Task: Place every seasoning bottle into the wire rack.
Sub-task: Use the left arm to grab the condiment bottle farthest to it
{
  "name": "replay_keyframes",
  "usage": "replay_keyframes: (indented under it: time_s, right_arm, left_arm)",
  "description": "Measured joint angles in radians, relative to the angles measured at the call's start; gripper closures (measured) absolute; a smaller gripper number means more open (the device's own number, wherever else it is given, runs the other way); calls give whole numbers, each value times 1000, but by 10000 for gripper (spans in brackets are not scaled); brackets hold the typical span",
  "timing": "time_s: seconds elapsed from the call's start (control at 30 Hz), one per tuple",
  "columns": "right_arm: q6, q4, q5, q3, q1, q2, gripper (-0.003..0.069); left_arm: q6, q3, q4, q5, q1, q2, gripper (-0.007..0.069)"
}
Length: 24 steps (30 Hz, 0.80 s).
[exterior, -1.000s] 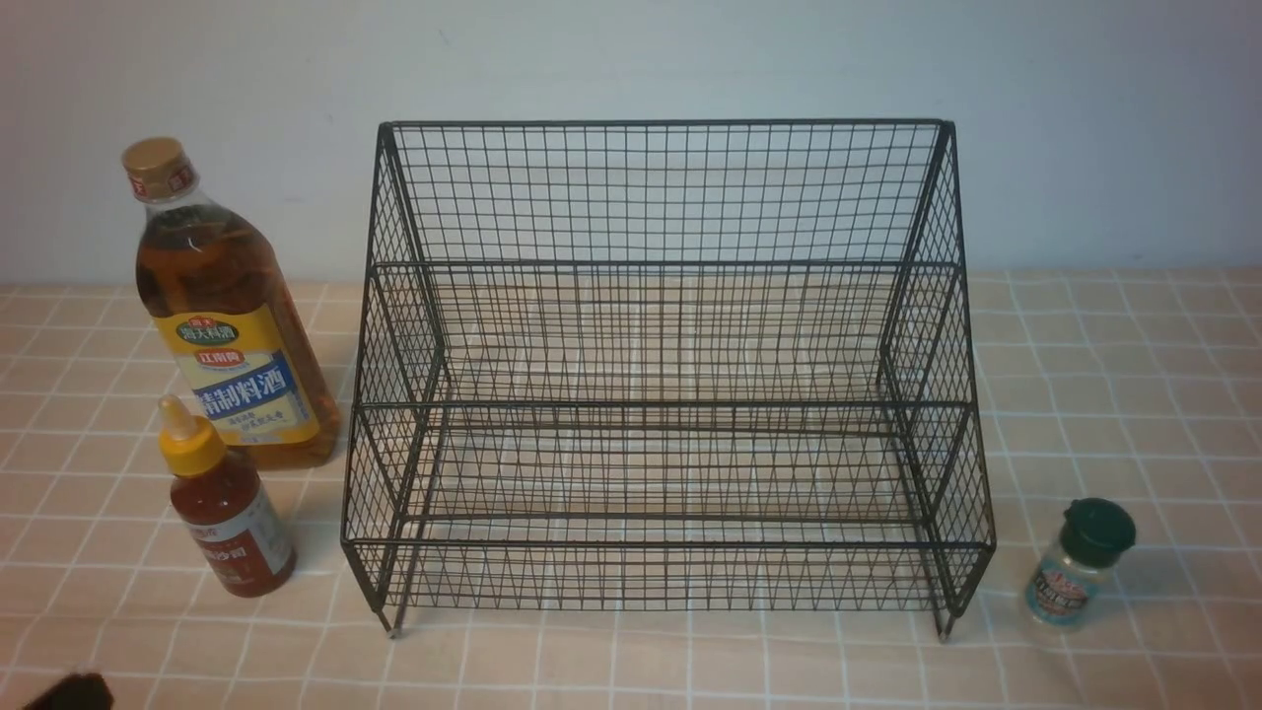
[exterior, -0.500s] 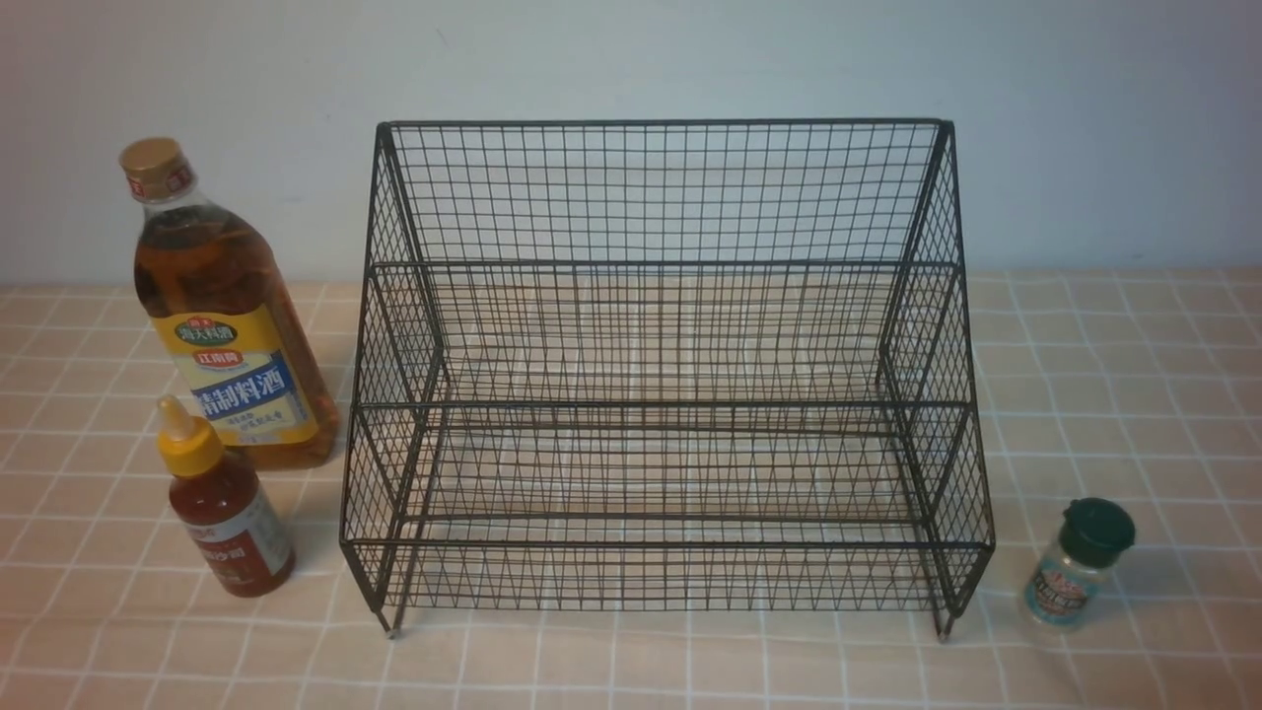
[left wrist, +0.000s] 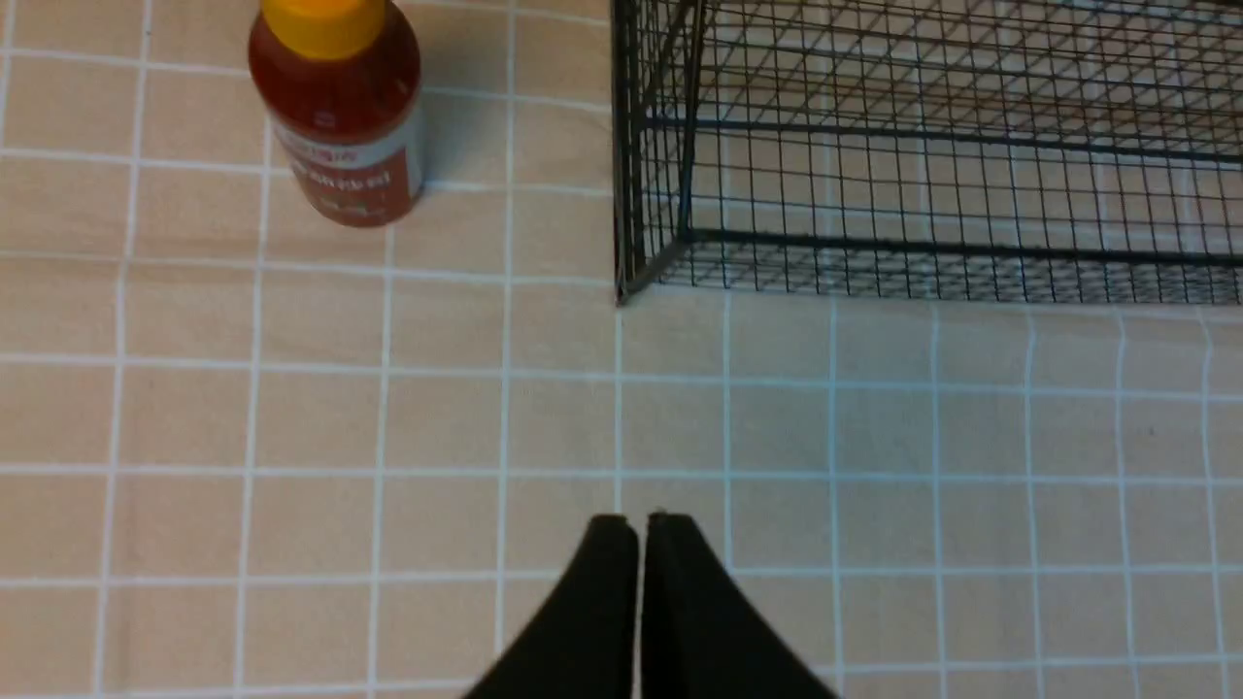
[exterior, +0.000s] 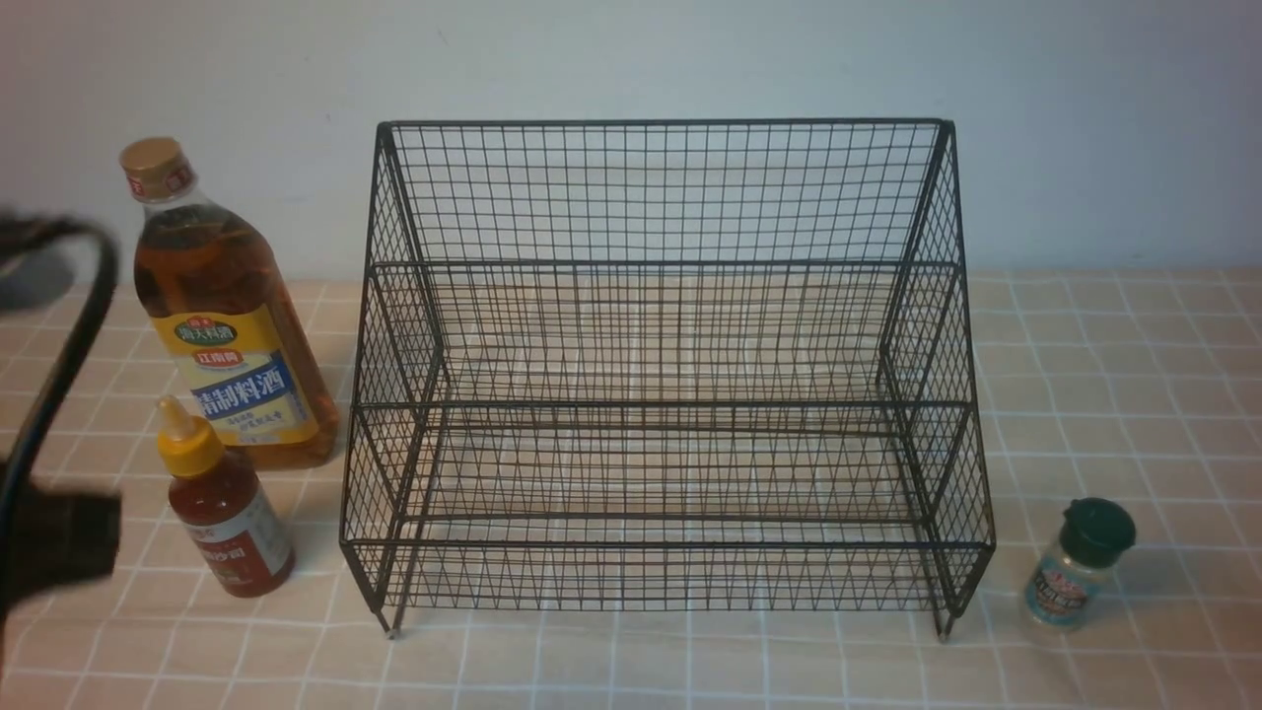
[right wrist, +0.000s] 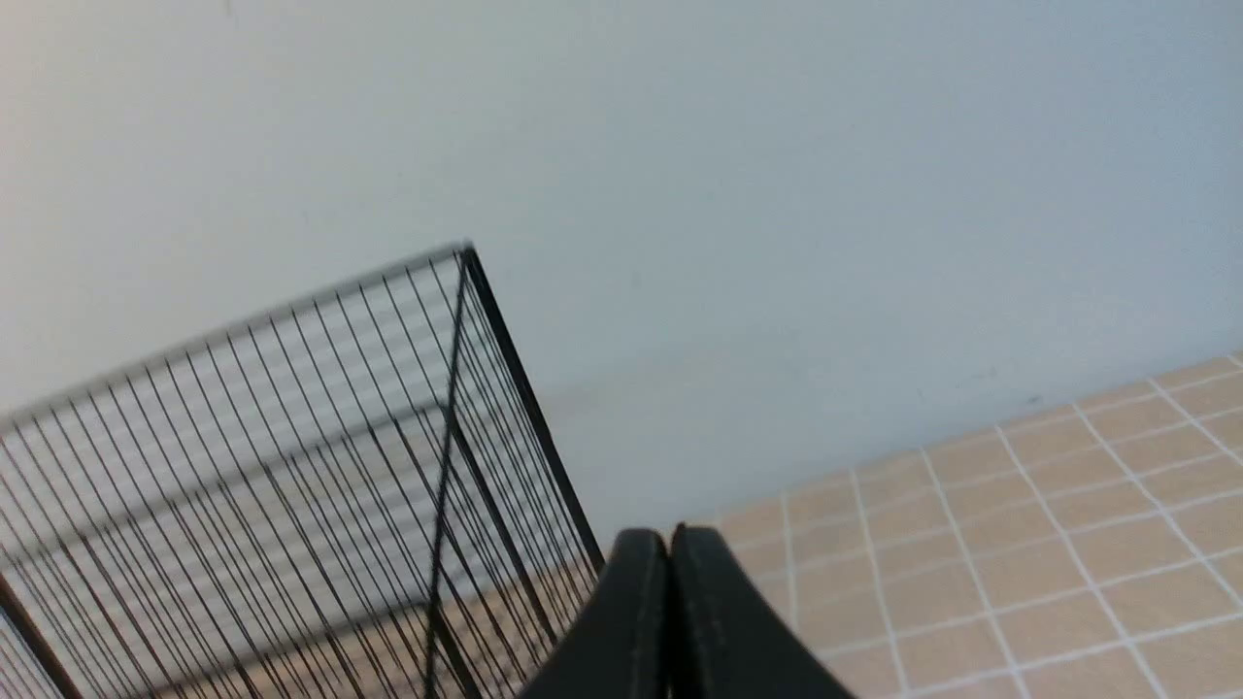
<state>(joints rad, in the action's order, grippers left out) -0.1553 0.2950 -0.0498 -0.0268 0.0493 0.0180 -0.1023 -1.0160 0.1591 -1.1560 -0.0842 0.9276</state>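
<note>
The black wire rack [exterior: 670, 543] stands empty mid-table. Left of it stand the tall amber bottle [exterior: 222, 325] with a tan cap and, nearer me, the small red-sauce bottle [exterior: 225, 513] with a yellow nozzle. The tiny green-lidded shaker [exterior: 1075, 562] stands right of the rack. In the left wrist view my left gripper [left wrist: 636, 521] is shut and empty above bare tablecloth, well short of the red-sauce bottle [left wrist: 340, 126] and the rack's corner [left wrist: 621, 282]. My right gripper [right wrist: 670, 532] is shut and empty, raised beside the rack's upper corner [right wrist: 505, 349].
My left arm's dark body [exterior: 54, 537] and its looping black cable [exterior: 74, 325] show blurred at the front view's left edge, close to both left bottles. A pale wall [exterior: 631, 59] rises right behind the rack. Peach tiled cloth [exterior: 1134, 394] covers the table.
The left arm's dark body and cable have come into the front view at its left edge. The bottles and the rack have not moved.
</note>
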Motion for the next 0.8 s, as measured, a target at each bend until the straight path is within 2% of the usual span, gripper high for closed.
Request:
replay_keyframes:
  time_s: [0.17, 0.23, 0.37, 0.6, 0.7, 0.73, 0.8]
  right_arm:
    - [-12, 64, 43, 0, 0, 0, 673]
    - [-12, 73, 50, 0, 0, 0, 673]
    - [-12, 75, 50, 0, 0, 0, 673]
    - [-16, 79, 42, 0, 0, 0, 673]
    - [-16, 86, 2, 0, 0, 0, 673]
    - [-16, 86, -22, 0, 0, 0, 673]
    - [-16, 85, -100, 0, 0, 0, 673]
  left_arm:
    - [-3, -265, -51, -65, 19, 175, 631]
    - [-3, -453, -60, -93, 61, 290, 631]
    - [17, -670, -66, -95, 136, 465, 630]
    - [71, -794, -74, -96, 159, 643, 609]
    - [84, -795, -68, -97, 159, 689, 538]
    - [87, -795, -68, -97, 159, 707, 489]
    - [90, -795, -74, -97, 159, 740, 344]
